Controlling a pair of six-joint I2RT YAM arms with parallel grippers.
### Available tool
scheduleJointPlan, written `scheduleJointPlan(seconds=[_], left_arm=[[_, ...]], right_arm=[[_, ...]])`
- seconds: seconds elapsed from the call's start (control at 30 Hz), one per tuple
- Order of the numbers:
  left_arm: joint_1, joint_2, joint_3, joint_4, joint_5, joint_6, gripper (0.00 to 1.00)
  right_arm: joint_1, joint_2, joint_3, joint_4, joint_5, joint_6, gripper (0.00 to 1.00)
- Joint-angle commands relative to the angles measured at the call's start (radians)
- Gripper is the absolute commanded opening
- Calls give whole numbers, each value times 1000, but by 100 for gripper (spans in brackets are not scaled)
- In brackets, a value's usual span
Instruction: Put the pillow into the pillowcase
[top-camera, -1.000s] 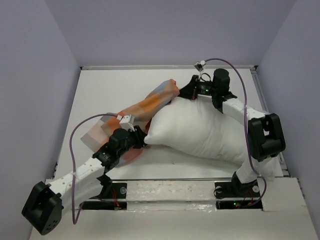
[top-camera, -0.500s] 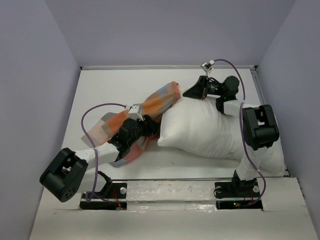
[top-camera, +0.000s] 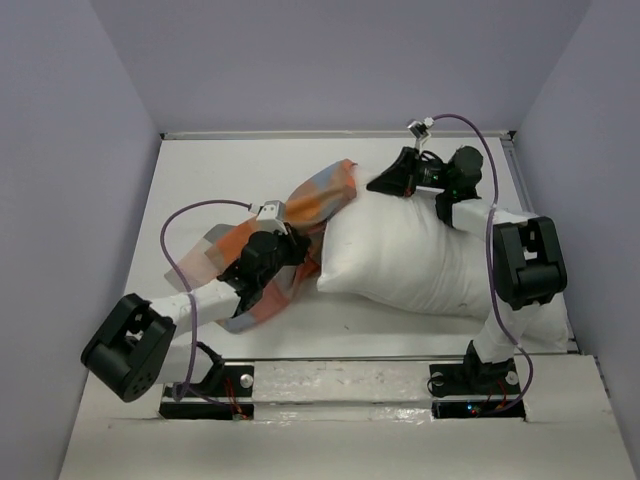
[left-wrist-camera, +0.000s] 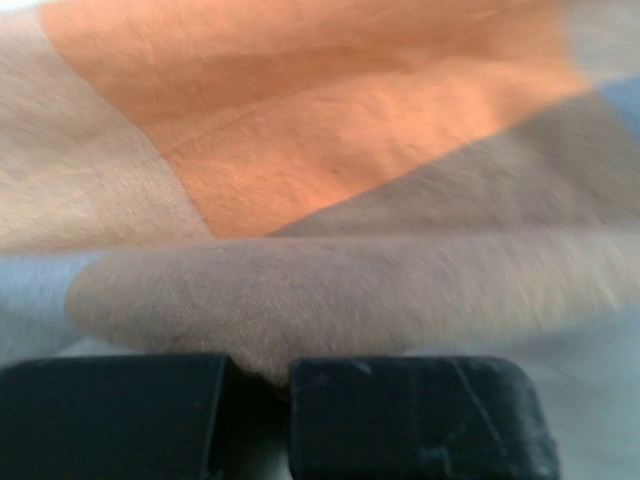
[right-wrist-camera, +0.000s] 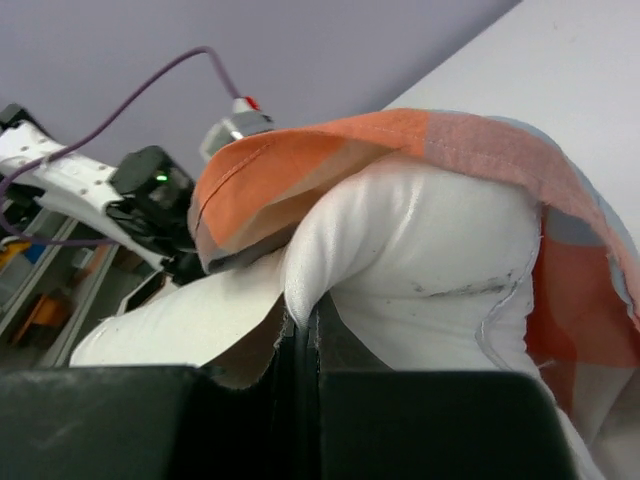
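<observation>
The white pillow (top-camera: 420, 262) lies across the middle and right of the table. The checked pillowcase (top-camera: 312, 200) stretches from its far-left corner down to the left. My left gripper (top-camera: 293, 247) sits on the pillowcase beside the pillow's left end. In the left wrist view the pillowcase (left-wrist-camera: 320, 180) fills the frame, and the left gripper (left-wrist-camera: 262, 400) is shut on a grey-brown fold of it. My right gripper (top-camera: 381, 185) is at the pillow's far corner. In the right wrist view the right gripper (right-wrist-camera: 305, 345) is shut on a pinch of white pillow (right-wrist-camera: 420, 260), with the orange pillowcase (right-wrist-camera: 330, 150) hem draped over that corner.
Lavender walls (top-camera: 90, 150) enclose the white table (top-camera: 230, 170) on three sides. The left arm's purple cable (top-camera: 178, 225) loops over the table's left part. The right arm's elbow (top-camera: 525, 262) hangs over the pillow's right end. Both arm bases (top-camera: 345, 385) stand on the near ledge.
The left arm swung in toward the pillow's left end, and its gripper closed on the pillowcase. The right gripper shifted slightly right at the far corner, still pinching the pillow.
</observation>
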Motion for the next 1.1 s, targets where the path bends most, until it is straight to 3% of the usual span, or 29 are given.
scheduleJointPlan(seconds=[0.0, 0.03, 0.1, 0.37, 0.57, 0.8, 1.07], left_arm=[[-4, -215, 3, -110, 45, 23, 0], [-5, -289, 12, -150, 74, 32, 0], [-4, -353, 28, -265, 116, 38, 0], [-13, -509, 71, -571, 202, 50, 0], [-51, -552, 115, -769, 121, 56, 0], [-61, -551, 200, -694, 231, 53, 0], [-73, -421, 256, -544, 369, 23, 0]], right_arm=[[50, -149, 83, -507, 231, -483, 0], [96, -171, 133, -729, 306, -675, 0], [122, -173, 152, -795, 436, -740, 0], [144, -190, 148, -716, 818, -662, 0], [164, -231, 149, -706, 1130, -677, 0], [242, -259, 91, -624, 1322, -767, 0], [375, -300, -73, -519, 1383, -756, 0]])
